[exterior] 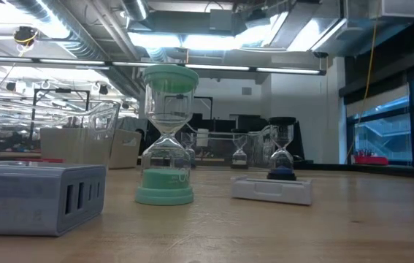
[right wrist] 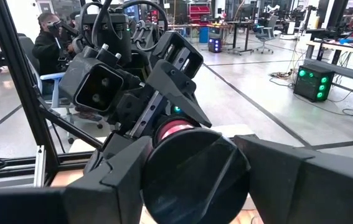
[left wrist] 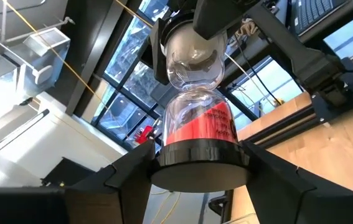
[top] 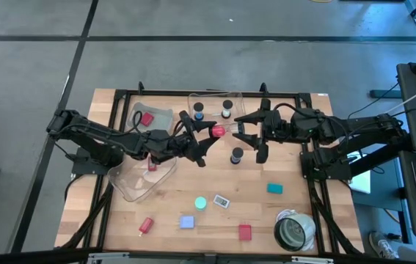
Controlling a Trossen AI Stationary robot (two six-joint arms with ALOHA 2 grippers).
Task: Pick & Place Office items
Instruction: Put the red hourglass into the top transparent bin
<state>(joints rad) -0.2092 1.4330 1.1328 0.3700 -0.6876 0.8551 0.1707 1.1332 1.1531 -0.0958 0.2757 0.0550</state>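
Spanning the gap between the two grippers, the red hourglass (top: pixel 217 131) is held on its side clear of the tabletop (top: pixel 266 213), above the middle of the far half. One black end cap is clamped between the fingers of the right gripper (top: pixel 243 130), which are set moderately wide around it. The opposite cap is flanked by the fingers (left wrist: pixel 129 174) of the left gripper (top: pixel 202 136); they are set moderately wide and are seen lying against both sides of that cap in the left wrist view.

A black-capped hourglass (top: pixel 236 155) is stood upright on the tabletop just nearer than the held item. Two further hourglasses (top: pixel 199 114) are stood inside the clear bin (top: pixel 211 95) at the far edge. A second clear bin (top: pixel 160 114) near the far left corner holds a red piece (top: pixel 147 117). A third bin (top: pixel 130 183) is stood upright towards the left edge.

Along the near half are set an upright green-capped hourglass, a white tag (top: pixel 221 201), a teal block (top: pixel 274 188), a blue block (top: pixel 186 221) and a red block (top: pixel 245 232). A grey-white roll (top: pixel 294 231) is placed at the near right corner.
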